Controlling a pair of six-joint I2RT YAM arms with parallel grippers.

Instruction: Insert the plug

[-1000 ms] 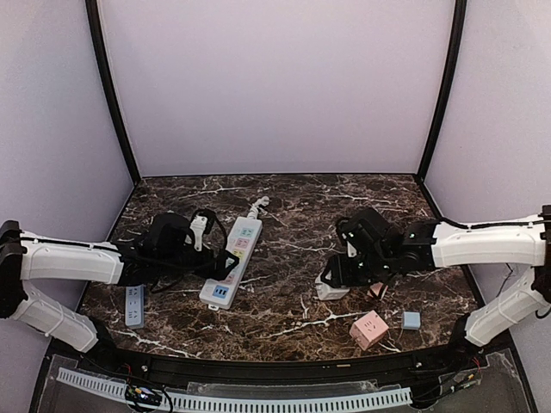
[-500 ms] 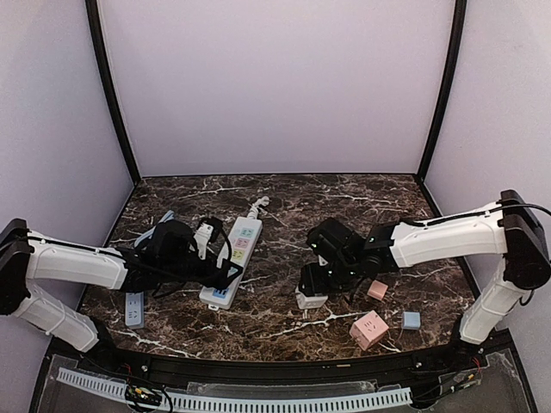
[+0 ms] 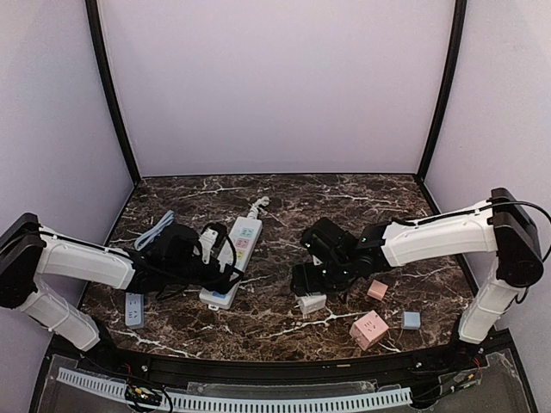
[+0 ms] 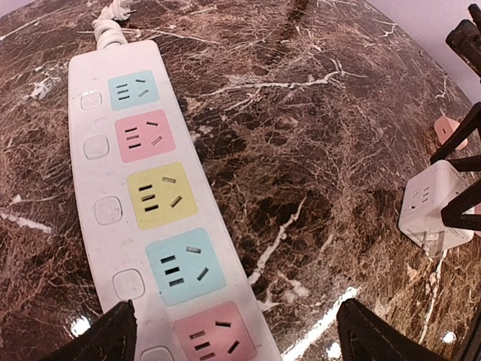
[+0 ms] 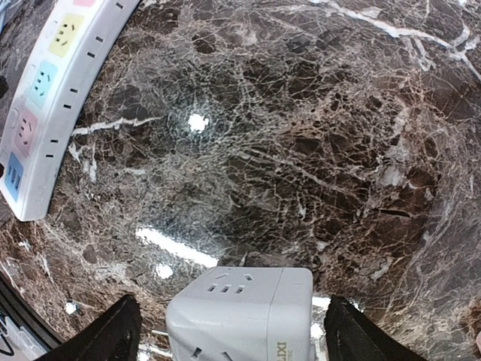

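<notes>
A white power strip (image 3: pixel 232 258) with coloured sockets lies left of centre; it also shows in the left wrist view (image 4: pixel 143 188) and the right wrist view (image 5: pixel 52 98). My left gripper (image 3: pixel 219 280) is open and empty over the strip's near end, with its fingertips (image 4: pixel 113 335) set wide apart. A white cube plug adapter (image 3: pixel 312 303) lies on the marble, its prongs toward the strip. My right gripper (image 3: pixel 310 288) is open and straddles the cube (image 5: pixel 240 312), with small gaps on both sides. The cube also shows at the right of the left wrist view (image 4: pixel 436 207).
A pink cube (image 3: pixel 368 329), a small pink block (image 3: pixel 376 290) and a small blue block (image 3: pixel 411 320) lie at the near right. A small white strip (image 3: pixel 133 307) lies near the left edge. A pale cable (image 3: pixel 159 228) lies behind the left arm.
My right gripper has moved left and nearer with the white cube, which now rests closer to the strip. My left gripper has barely moved over the strip's near end.
</notes>
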